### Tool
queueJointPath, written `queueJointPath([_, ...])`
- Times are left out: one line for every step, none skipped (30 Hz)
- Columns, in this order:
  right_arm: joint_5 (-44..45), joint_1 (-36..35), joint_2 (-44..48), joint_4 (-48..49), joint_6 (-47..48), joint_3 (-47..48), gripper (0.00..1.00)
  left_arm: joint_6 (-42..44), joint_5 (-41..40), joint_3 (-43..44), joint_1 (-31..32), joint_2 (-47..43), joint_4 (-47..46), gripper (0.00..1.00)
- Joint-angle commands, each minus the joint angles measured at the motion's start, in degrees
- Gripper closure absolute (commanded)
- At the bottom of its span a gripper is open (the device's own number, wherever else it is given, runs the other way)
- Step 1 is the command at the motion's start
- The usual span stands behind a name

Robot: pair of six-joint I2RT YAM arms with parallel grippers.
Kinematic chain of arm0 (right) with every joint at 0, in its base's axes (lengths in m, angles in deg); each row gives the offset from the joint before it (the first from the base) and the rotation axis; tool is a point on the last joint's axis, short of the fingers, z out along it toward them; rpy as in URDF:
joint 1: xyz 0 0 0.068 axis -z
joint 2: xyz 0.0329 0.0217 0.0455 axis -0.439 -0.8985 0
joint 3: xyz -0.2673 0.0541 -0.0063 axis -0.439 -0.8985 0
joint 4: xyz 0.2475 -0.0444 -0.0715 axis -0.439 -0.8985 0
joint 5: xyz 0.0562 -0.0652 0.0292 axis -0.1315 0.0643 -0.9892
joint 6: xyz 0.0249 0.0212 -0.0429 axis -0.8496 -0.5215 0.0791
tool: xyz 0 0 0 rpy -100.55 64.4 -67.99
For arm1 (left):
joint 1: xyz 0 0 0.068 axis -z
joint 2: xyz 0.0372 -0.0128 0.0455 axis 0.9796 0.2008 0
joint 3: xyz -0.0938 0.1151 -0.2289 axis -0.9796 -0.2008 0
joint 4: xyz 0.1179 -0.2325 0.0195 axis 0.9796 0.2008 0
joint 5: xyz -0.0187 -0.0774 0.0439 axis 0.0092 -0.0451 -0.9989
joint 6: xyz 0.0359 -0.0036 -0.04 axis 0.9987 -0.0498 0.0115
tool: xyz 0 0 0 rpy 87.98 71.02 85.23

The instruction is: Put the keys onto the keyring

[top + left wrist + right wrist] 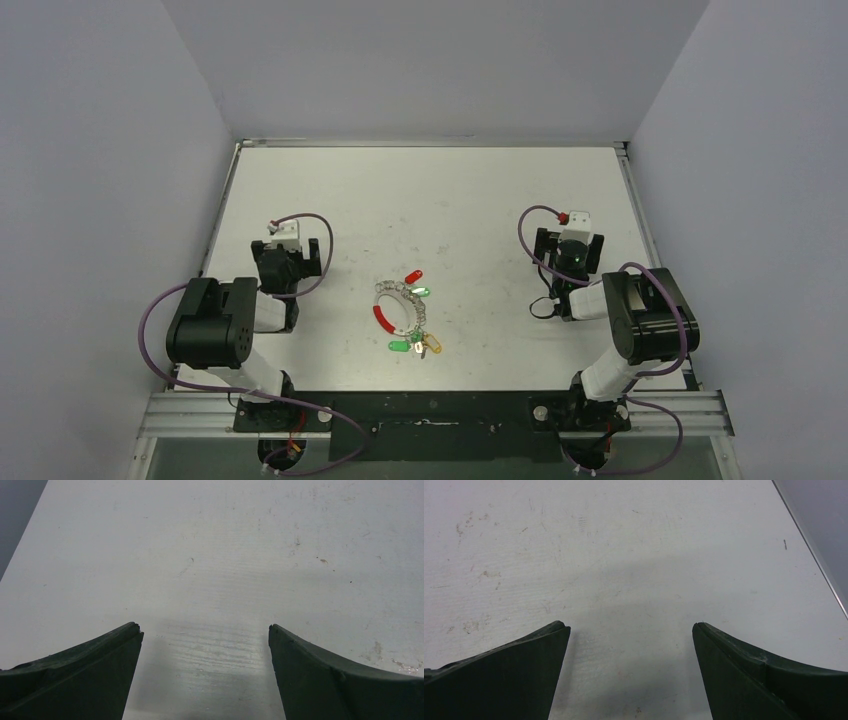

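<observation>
The keyring (400,305), a silvery coiled ring with a red curved segment (382,318), lies at the table's centre. A red key (413,276) and a green key (420,292) lie at its far side. A green key (398,347) and a yellow key (433,346) sit in a cluster at its near side; I cannot tell which are threaded on. My left gripper (288,262) is well left of the ring, open and empty over bare table (205,627). My right gripper (572,256) is well right of it, open and empty (630,625). Neither wrist view shows keys or ring.
The white table (480,190) has grey walls on three sides and a metal rail along its right edge (809,545). Purple cables (325,235) loop off both wrists. The arm bases stand on the black bar at the near edge (430,415).
</observation>
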Motion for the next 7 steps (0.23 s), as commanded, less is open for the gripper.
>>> queueJointPath([0.9,-0.1,0.4,2.2,-0.2,1.0,0.00,-0.7,0.7,2.1,-0.4,0.3,-1.2,0.03])
queueJointPath([0.9,-0.2,0.4,2.2,-0.2,1.0,0.00,-0.7,1.1,2.3,-0.3,0.3,-0.9,0.03])
queueJointPath([0.9,-0.1,0.4,2.3,-0.2,1.0,0.00,-0.9,1.7,2.6,-1.2,0.4,-0.3,0.03])
queueJointPath([0.9,-0.1,0.4,2.2,-0.2,1.0,0.00,-1.1,2.1,2.8,-2.0,0.3,0.0,0.03])
queueJointPath([0.9,-0.1,0.4,2.3,-0.2,1.0,0.00,-1.1,2.3,2.8,-2.3,0.3,0.1,0.03])
queueJointPath([0.9,-0.2,0.4,2.3,-0.2,1.0,0.00,-1.1,2.3,2.8,-2.4,0.3,0.0,0.03])
queueJointPath([0.9,-0.2,0.4,2.2,-0.2,1.0,0.00,-1.1,2.2,2.6,-2.4,0.3,-0.1,0.03])
